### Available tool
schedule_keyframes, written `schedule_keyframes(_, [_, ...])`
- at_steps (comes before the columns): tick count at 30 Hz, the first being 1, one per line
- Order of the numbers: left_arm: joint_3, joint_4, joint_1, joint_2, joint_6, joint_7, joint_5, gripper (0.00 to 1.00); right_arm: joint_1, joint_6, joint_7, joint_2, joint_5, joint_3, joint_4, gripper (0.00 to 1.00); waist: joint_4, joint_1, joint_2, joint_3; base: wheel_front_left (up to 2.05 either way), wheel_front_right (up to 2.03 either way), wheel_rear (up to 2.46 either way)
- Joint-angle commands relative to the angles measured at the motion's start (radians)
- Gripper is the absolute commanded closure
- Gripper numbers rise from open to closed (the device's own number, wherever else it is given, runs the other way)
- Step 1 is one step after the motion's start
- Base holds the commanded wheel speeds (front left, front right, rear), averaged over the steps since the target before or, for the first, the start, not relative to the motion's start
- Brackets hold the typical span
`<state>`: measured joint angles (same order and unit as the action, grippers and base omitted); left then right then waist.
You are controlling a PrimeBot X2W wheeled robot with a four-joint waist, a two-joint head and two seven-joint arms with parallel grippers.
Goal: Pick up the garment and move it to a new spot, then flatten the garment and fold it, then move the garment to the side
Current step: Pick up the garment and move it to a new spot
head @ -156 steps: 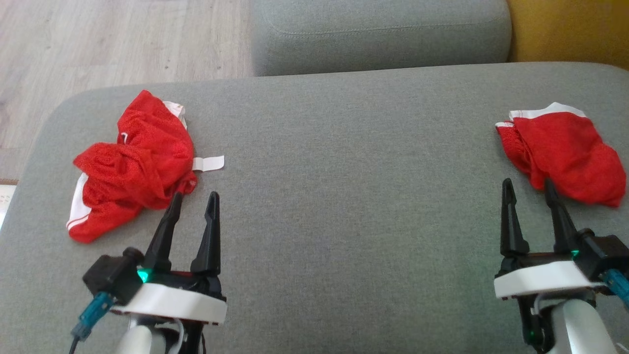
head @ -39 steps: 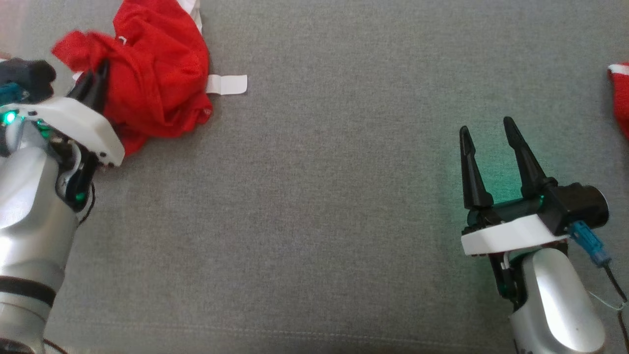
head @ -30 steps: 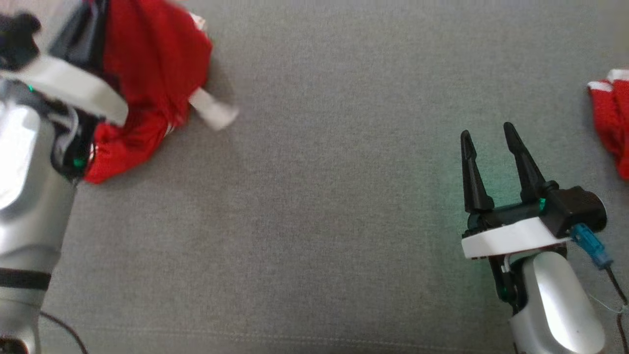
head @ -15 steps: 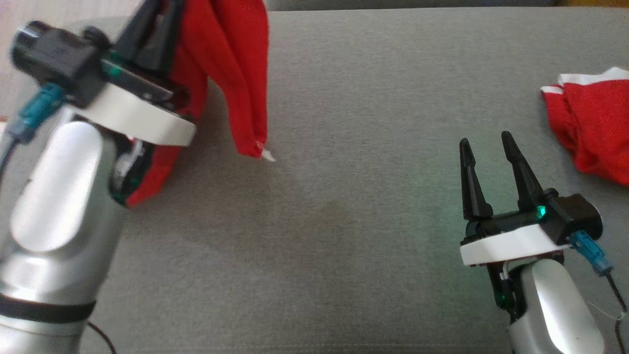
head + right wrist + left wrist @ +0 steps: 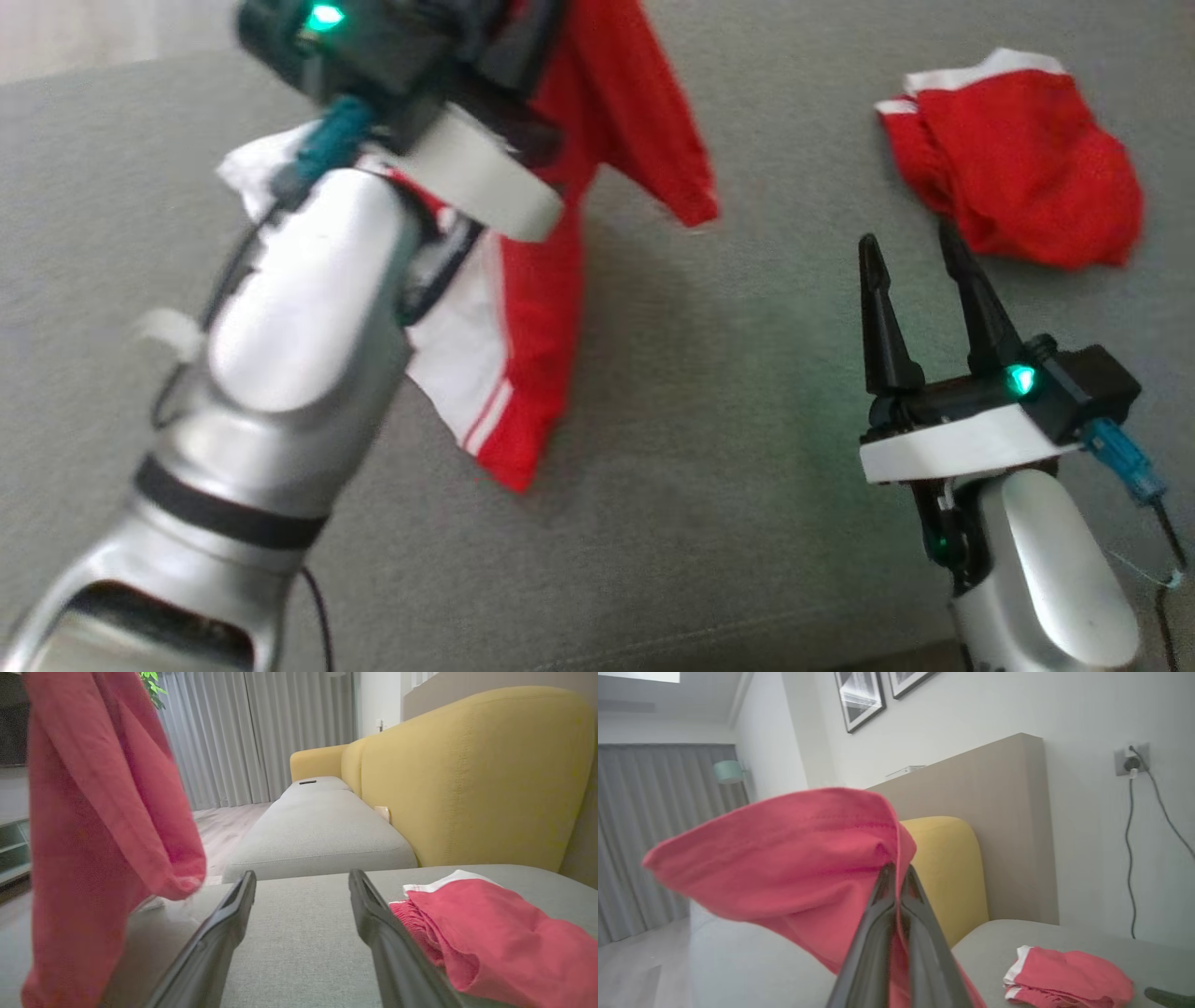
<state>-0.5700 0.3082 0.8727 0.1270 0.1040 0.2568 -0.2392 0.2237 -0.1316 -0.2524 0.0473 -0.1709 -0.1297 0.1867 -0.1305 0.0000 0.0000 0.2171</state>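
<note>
Currently aloft: red mesh garment with white side stripes (image 5: 541, 308) hangs over grey fabric sofa cushion (image 5: 728, 448), left of centre. Left gripper (image 5: 896, 871) pinched tight on a fold of it. Right gripper (image 5: 910, 247) spread wide, holding nothing, low over cushion. Second crumpled red-and-white garment (image 5: 1018, 159) lies just beyond its fingertips

The left end effector (image 5: 896, 873) has lifted the red garment (image 5: 546, 308), now hanging seemingly clear of the cushion (image 5: 728, 448)
</note>
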Motion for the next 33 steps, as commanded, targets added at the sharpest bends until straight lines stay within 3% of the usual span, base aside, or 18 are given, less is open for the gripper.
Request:
schedule_keyframes(1, [0.016,0.001,0.044,-0.001,-0.009,0.005,0.011,0.96,0.031,0.001,-0.009,0.003,-0.010,-0.027,-0.037,0.00,-0.042,0.0000,0.0000,0.013,0.00,0.00,0.00])
schedule_keyframes(2, [0.000,0.025,0.038,-0.015,-0.008,0.005,0.011,0.12,0.030,0.001,-0.009,0.003,-0.012,-0.027,-0.038,0.00,-0.051,0.0000,0.0000,0.013,0.00,0.00,0.00])
schedule_keyframes(3, [-0.022,0.044,0.032,-0.027,-0.004,0.005,0.012,0.00,0.028,0.001,-0.009,0.003,-0.014,-0.024,-0.038,0.00,-0.056,0.0000,0.0000,0.013,0.00,0.00,0.00])
schedule_keyframes(9, [-0.146,0.107,-0.052,-0.050,0.018,0.005,0.000,0.00,0.014,0.001,-0.009,0.003,-0.011,-0.003,-0.038,0.00,-0.052,0.0000,0.0000,-0.002,0.00,0.00,0.00])
schedule_keyframes(13, [-0.137,0.097,-0.126,-0.037,0.015,0.005,-0.017,0.00,-0.001,0.001,-0.009,0.003,0.003,0.021,-0.038,0.00,-0.016,0.0000,0.0000,-0.022,0.00,0.00,0.00])
schedule_keyframes(20, [-0.016,0.014,-0.264,0.005,-0.038,0.005,-0.043,0.00,-0.024,0.001,-0.009,0.003,0.029,0.043,-0.038,0.00,0.058,0.0000,0.0000,-0.059,0.00,0.00,0.00])
schedule_keyframes(25, [0.132,-0.091,-0.424,0.031,-0.082,0.005,-0.062,0.00,-0.049,0.001,-0.009,0.003,0.042,0.053,-0.038,0.00,0.114,0.0000,0.0000,-0.087,0.00,0.00,0.00])
schedule_keyframes(33, [0.323,-0.190,-0.666,0.002,-0.078,0.005,-0.052,0.00,-0.082,0.001,-0.009,0.003,0.050,0.047,-0.035,0.00,0.162,0.0000,0.0000,-0.113,0.00,0.00,0.00])
